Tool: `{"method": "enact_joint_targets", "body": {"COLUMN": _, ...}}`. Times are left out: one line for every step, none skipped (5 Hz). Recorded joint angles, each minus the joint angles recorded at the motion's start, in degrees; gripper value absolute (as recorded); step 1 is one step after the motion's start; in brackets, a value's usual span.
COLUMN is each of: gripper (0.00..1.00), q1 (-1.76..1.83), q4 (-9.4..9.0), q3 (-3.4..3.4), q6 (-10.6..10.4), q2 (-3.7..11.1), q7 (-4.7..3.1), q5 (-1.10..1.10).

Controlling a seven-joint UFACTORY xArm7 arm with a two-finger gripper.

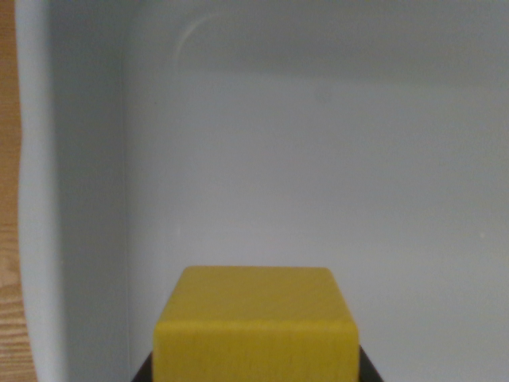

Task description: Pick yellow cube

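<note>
Pale bin (79, 199) lay behind while the cube (254, 326) sat between dark jaws, apparently gripped.

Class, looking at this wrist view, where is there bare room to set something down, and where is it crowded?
Bare: the white bin floor between its wall on the wrist view's left and the yellow cube. Crowded: bottom centre, where the cube sits with dark tool parts at its lower corners.
</note>
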Motion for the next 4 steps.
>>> {"method": "enact_joint_targets", "body": {"gripper": 1.00, "q1": -0.05, "q4": 1.06, "q3": 0.06, "q6": 1.77, "q2": -0.72, "q7": -0.04, "q5": 0.16}}
{"method": "enact_joint_targets", "body": {"gripper": 1.00, "q1": -0.05, "q4": 1.06, "q3": 0.06, "q6": 1.77, "q2": -0.72, "q7": -0.04, "q5": 0.16}}
{"method": "enact_joint_targets", "body": {"gripper": 1.00, "q1": -0.09, "q4": 2.00, "q3": 0.11, "q6": 3.34, "q2": -1.36, "q7": -0.08, "q5": 0.30}}
{"method": "enact_joint_targets", "body": {"gripper": 1.00, "q1": -0.09, "q4": 2.00, "q3": 0.11, "q6": 3.34, "q2": -1.36, "q7": -0.08, "q5": 0.30}}
